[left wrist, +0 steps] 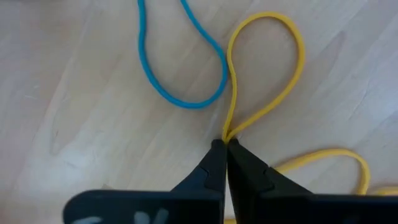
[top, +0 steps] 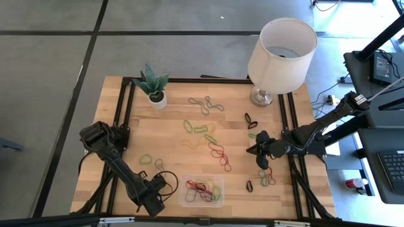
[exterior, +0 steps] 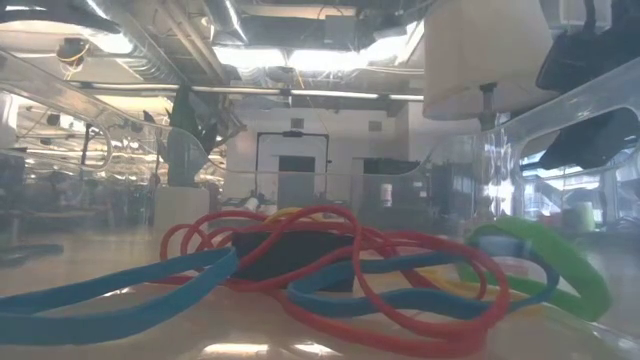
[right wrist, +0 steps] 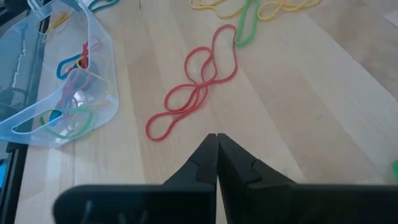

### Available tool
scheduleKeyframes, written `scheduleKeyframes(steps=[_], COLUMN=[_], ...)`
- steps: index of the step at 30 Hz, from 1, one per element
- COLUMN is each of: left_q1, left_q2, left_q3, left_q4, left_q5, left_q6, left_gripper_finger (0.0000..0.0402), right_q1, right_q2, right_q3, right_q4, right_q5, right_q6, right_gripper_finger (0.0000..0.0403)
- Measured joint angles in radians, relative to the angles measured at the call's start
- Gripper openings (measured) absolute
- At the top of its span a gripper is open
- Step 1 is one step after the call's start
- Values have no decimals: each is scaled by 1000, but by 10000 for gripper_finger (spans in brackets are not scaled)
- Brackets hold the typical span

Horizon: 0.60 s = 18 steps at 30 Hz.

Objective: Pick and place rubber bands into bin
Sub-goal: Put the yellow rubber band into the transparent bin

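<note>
Left tool (left wrist: 224,144) is pinched tight on the end of a thin yellow rubber band loop (left wrist: 267,68) lying flat on the light wooden worktop (left wrist: 74,93), beside a thin blue rubber band loop (left wrist: 180,74). In the high view this left tool (top: 153,203) sits at the front edge, just left of the small clear plastic bin (top: 185,203), which holds several bands already.

Right tool (right wrist: 217,138) has its fingers together on nothing, hovering over bare wood near a red tangled rubber band (right wrist: 193,93), toward the right edge of the worktop.

Doing the step well likely means:
- lifting straight up until the yellow loop hangs free;
- checking the blue loop does not snag and drag along;
- carrying over the bin wall, not through it;
- letting go only once the band hangs inside the rim.

Many loose bands remain mid-worktop.
</note>
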Motion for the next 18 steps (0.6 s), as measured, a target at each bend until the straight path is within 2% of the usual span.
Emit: scheduleKeyframes(steps=[9, 15, 18], left_q1=[10, 36, 64], left_q2=[-155, -167, -167], left_q3=[5, 165, 259], left_q4=[-56, -265, -374], left_q5=[-13, -27, -82], left_q6=[-14, 86, 147], left_gripper_finger=[2, 2, 2], right_q1=[0, 0, 0], right_q2=[0, 0, 0], right_q3=[0, 0, 0], right_q4=[0, -1, -1], right_q5=[1, 1, 1], right_q6=[-3, -6, -6], right_gripper_finger=[8, 8, 8])
